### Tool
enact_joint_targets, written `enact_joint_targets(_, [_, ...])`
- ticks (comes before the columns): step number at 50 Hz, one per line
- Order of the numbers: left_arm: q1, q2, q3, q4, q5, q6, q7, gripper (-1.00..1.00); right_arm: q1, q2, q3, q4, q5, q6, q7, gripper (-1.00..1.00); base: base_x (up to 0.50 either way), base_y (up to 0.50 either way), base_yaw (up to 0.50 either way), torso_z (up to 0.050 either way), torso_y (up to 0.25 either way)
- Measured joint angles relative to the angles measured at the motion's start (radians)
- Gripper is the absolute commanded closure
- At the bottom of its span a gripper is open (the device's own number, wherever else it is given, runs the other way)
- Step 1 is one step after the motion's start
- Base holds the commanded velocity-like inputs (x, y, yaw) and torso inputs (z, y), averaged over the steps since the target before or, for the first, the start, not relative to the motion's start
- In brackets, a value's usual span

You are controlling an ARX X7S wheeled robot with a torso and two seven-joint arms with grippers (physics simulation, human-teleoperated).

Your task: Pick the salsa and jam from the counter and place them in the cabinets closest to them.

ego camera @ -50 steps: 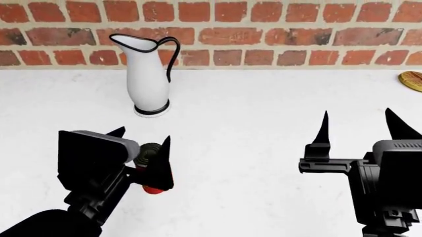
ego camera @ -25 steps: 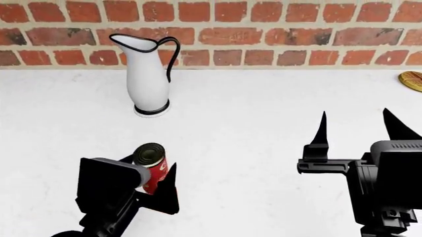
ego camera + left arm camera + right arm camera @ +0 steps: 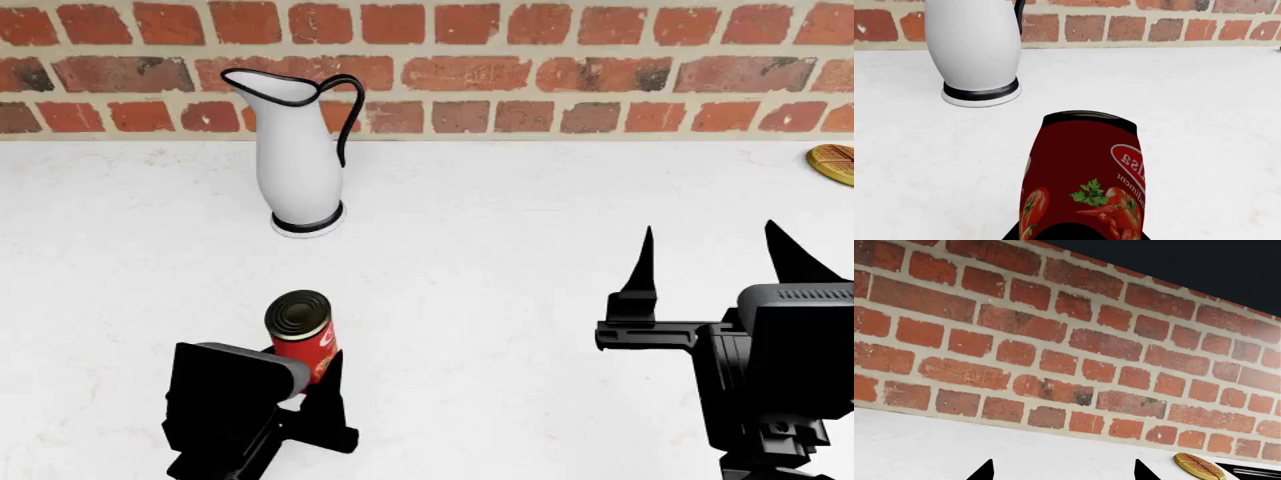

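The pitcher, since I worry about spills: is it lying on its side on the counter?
No, the white pitcher stands upright on its base on the counter, near the brick wall.

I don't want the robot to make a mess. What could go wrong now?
The left gripper holds the salsa only low down, so the tall can might tip or slip when lifted. The white pitcher stands just behind it on the counter; a swing forward could knock it over. The jam isn't in view, so the open right gripper has no target yet.
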State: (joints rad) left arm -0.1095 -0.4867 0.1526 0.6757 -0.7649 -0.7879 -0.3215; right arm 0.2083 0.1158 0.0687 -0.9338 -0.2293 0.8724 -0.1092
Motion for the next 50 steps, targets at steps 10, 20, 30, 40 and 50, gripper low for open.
enact_joint_targets(10, [-0.003, -0.032, -0.043, 0.073, -0.050, -0.046, -0.054, 1.00, 0.000, 0.005, -0.003, 0.006, 0.009, -0.006, 0.012, -1.00, 0.00, 0.00, 0.00, 0.000, 0.000])
enact_joint_targets(20, [-0.111, -0.132, -0.191, 0.200, -0.308, -0.155, -0.251, 1.00, 0.004, 0.011, -0.006, 0.006, 0.018, -0.003, 0.018, -1.00, 0.00, 0.00, 0.00, 0.000, 0.000])
enact_joint_targets(30, [-0.492, -0.354, -0.203, 0.226, -0.782, -0.199, -0.629, 1.00, 0.003, 0.014, -0.004, 0.014, 0.033, -0.021, 0.026, -1.00, 0.00, 0.00, 0.00, 0.000, 0.000])
enact_joint_targets(40, [-1.033, -0.479, -0.010, 0.090, -1.101, -0.297, -0.889, 1.00, -0.009, 0.011, 0.009, 0.037, 0.057, -0.067, 0.039, -1.00, 0.00, 0.00, 0.00, 0.000, 0.000])
enact_joint_targets(50, [-1.432, -0.467, 0.122, -0.109, -1.149, -0.436, -0.932, 1.00, 0.012, 0.024, 0.012, 0.000, 0.060, -0.032, 0.041, -1.00, 0.00, 0.00, 0.00, 0.000, 0.002])
